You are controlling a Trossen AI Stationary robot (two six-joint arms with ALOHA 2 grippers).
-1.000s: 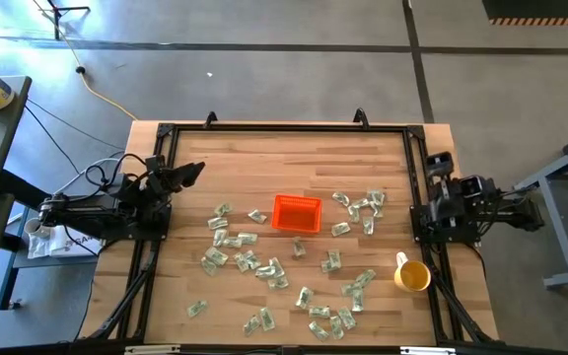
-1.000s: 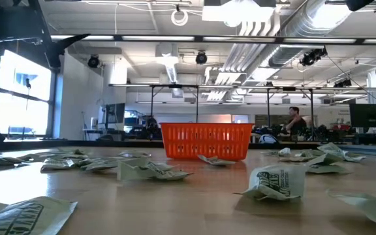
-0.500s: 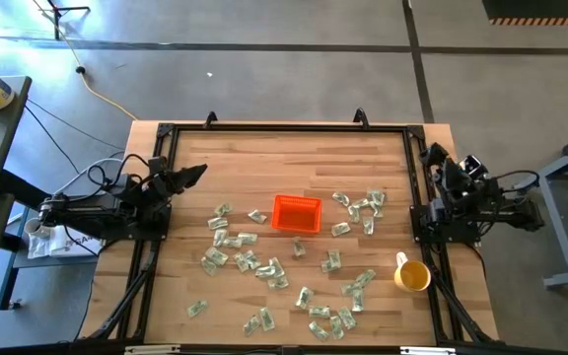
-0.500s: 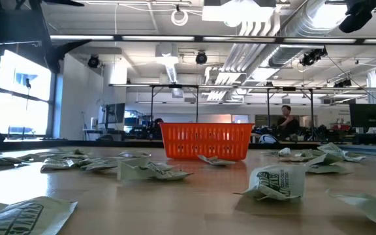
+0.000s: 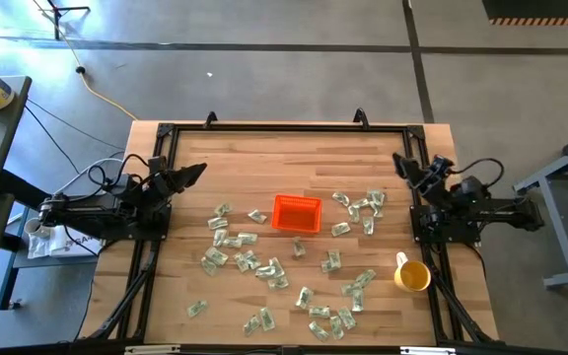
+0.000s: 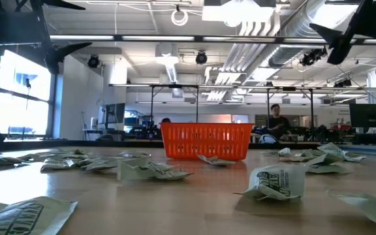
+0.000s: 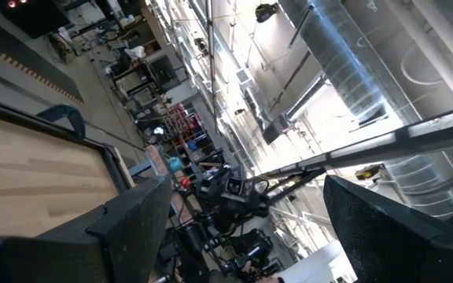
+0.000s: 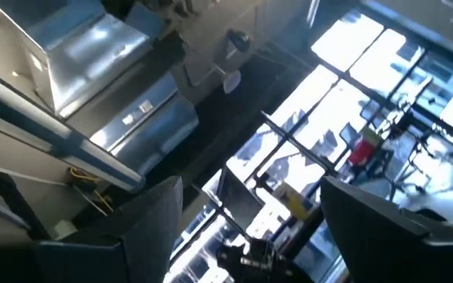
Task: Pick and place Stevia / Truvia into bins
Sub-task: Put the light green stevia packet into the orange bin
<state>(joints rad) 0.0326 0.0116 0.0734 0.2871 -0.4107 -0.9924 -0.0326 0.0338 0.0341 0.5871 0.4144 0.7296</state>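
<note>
Low view: sachets, print unreadable.

Bright even overhead light, soft faint shadows, glare from ceiling strip lights and windows, nearest sachets blurred

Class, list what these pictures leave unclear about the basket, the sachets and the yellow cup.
- Orange basket contents: too small in the high view, and its wall blocks them in the low view.
- Sachets: printing too small in the high view.
- Yellow cup: absent from the low view; contents unclear.
</note>
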